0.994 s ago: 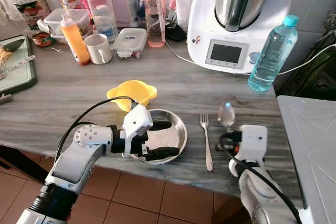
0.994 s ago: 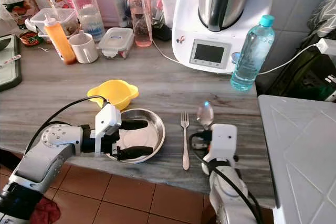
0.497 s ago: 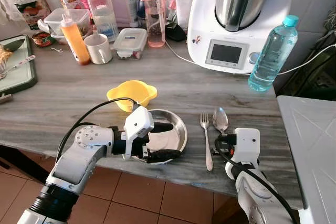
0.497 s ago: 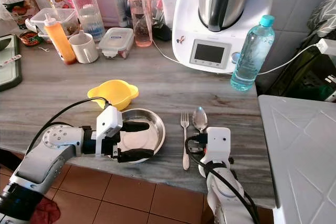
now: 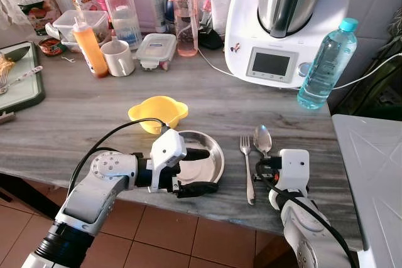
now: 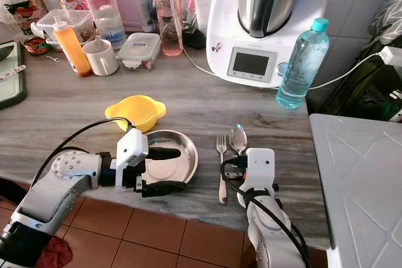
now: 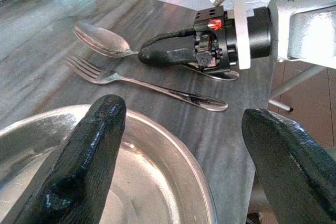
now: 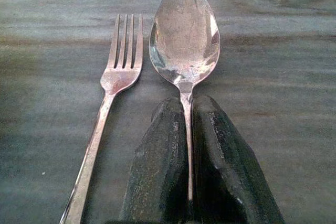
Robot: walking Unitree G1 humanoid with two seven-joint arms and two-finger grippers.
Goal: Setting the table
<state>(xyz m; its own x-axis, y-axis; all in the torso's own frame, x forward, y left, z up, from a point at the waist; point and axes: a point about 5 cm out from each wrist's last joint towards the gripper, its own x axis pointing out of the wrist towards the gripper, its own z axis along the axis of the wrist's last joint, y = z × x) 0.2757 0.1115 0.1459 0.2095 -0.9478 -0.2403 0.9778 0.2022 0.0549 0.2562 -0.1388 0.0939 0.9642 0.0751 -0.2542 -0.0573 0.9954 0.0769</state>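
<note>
The spoon (image 8: 184,40) lies with its long axis running from the counter's near edge toward the far edge, bowl pointing away from the robot, handle toward the near edge; it sits parallel to and just beside the fork (image 5: 245,166), on the fork's right, both to the right of the steel plate (image 5: 210,158) near the counter's (image 5: 94,111) front edge; the right gripper (image 8: 189,145) has its two black fingers pressed together on the spoon's thin handle, which runs up between them with the bowl projecting past the fingertips; the left gripper (image 5: 196,171) has its fingers spread wide at the plate's near rim, one finger over the plate's inside, the other past its front edge; the yellow bowl (image 5: 157,112) rests just behind the plate; compared with a second ago, the spoon has come closer to the fork and further toward the near edge, and the left gripper has drawn slightly back from the plate.
</note>
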